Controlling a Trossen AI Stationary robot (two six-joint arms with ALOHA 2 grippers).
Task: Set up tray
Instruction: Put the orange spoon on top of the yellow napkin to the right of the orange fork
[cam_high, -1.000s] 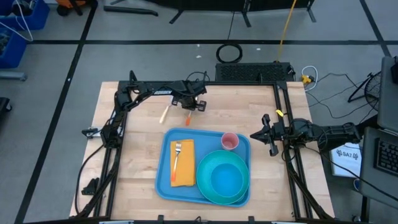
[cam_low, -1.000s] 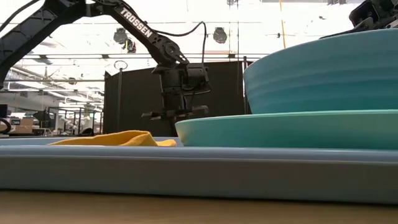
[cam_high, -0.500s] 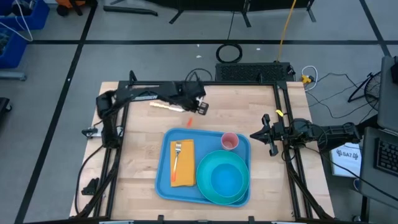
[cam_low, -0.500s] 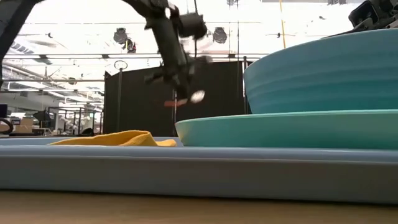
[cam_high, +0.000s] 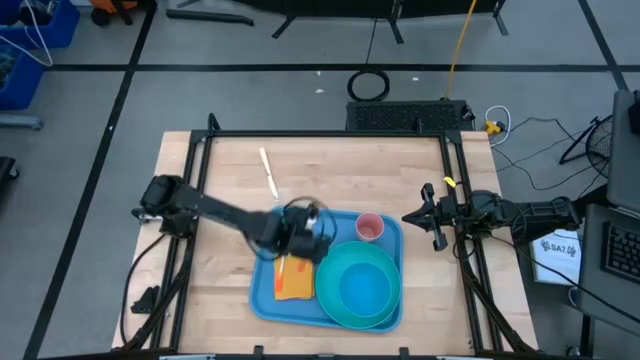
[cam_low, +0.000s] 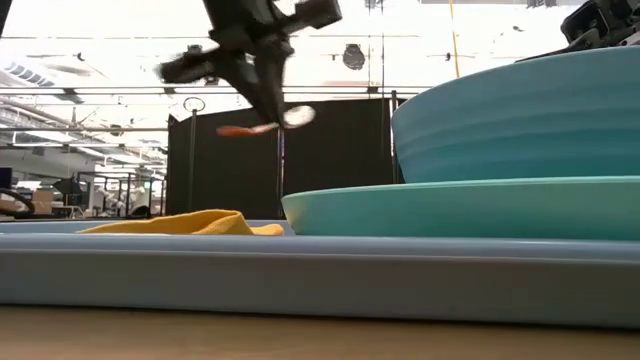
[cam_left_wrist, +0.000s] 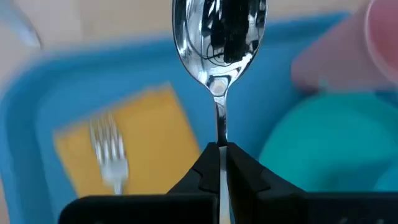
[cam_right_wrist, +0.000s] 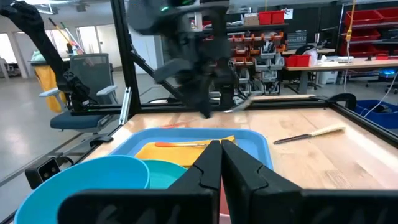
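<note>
Pale wooden table (cam_high: 220, 180) fills the black frame, with grey floor around it; the tray (cam_high: 262, 285) lies flat toward the near middle of the table, its long axis running across from the left arm's side to the right arm's side, rim up. On it sit a yellow napkin (cam_high: 296, 285) with a fork (cam_left_wrist: 109, 152), a turquoise plate (cam_high: 330, 300) carrying a bowl (cam_high: 365, 283), and a pink cup (cam_high: 369, 227); a knife (cam_high: 267, 171) lies apart on the bare wood. The left gripper (cam_left_wrist: 221, 152) hangs over the tray, jaws clamped on the handle of a spoon (cam_left_wrist: 219, 40), bowl end forward; the right gripper (cam_right_wrist: 219, 149) waits at the right edge, jaws closed on nothing. Tray looks stiff, light, smooth plastic; loaded, it is probably best held by the raised rim on a long side.
</note>
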